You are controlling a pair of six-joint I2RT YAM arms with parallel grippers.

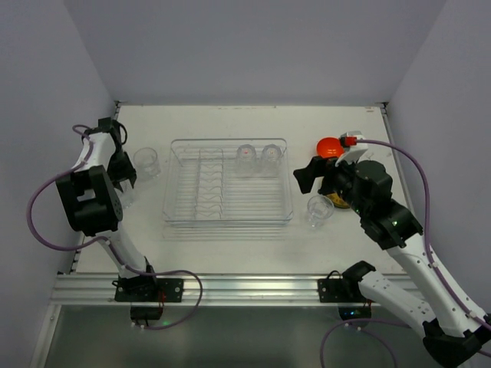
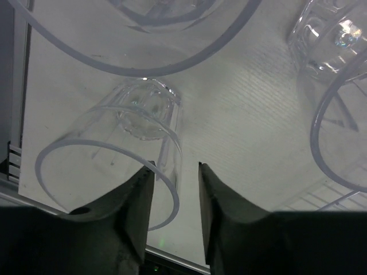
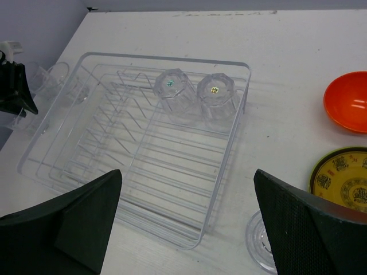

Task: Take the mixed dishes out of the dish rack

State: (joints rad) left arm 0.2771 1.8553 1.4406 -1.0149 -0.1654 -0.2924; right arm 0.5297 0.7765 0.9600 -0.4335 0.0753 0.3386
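The clear dish rack point(image 1: 228, 221) lies mid-table and holds two upturned glass cups point(image 1: 245, 159) point(image 1: 271, 157), also seen in the right wrist view point(image 3: 172, 89) point(image 3: 218, 91). My left gripper point(image 1: 123, 182) is left of the rack among several glass cups point(image 1: 146, 162). In the left wrist view its fingers point(image 2: 175, 167) straddle one cup's wall point(image 2: 109, 166) with a gap, not clamping it. My right gripper point(image 3: 188, 172) is wide open and empty just right of the rack's middle. An orange bowl point(image 1: 330, 146), a yellow-patterned olive plate point(image 3: 344, 180) and a cup point(image 1: 319, 208) sit right of the rack.
The table's left edge point(image 2: 17, 114) runs close beside the left gripper. More clear cups point(image 2: 335, 34) crowd the left wrist view. Grey walls close in the table at the back and both sides. The black and lime-green plates are out of view.
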